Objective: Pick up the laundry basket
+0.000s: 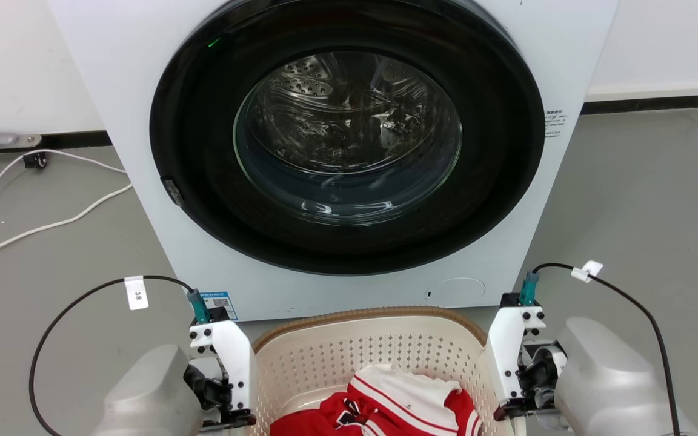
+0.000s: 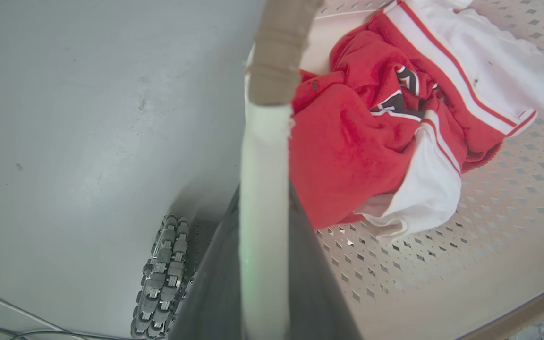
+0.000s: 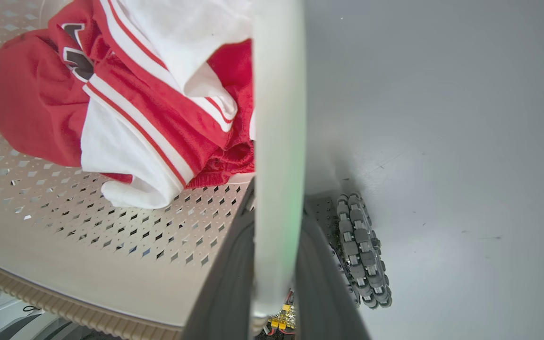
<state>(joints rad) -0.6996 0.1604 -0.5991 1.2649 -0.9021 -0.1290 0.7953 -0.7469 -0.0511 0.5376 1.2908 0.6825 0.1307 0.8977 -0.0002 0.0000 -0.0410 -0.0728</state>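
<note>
1. The laundry basket (image 1: 325,357), holding red-and-white clothes (image 1: 385,399), sits just in front of the washing machine (image 1: 349,151), between the arms.
2. The left claw (image 2: 263,198) is pinched narrow on the white left handle (image 2: 263,156). The right claw (image 3: 276,198) is the same on the right handle (image 3: 276,118).
3. Gripping looks done. Lifting comes next and probably needs both arms rising evenly.
4. The far rim is near the machine's front, so lift straight up. The floor (image 1: 628,212) lies open at both sides.
</note>
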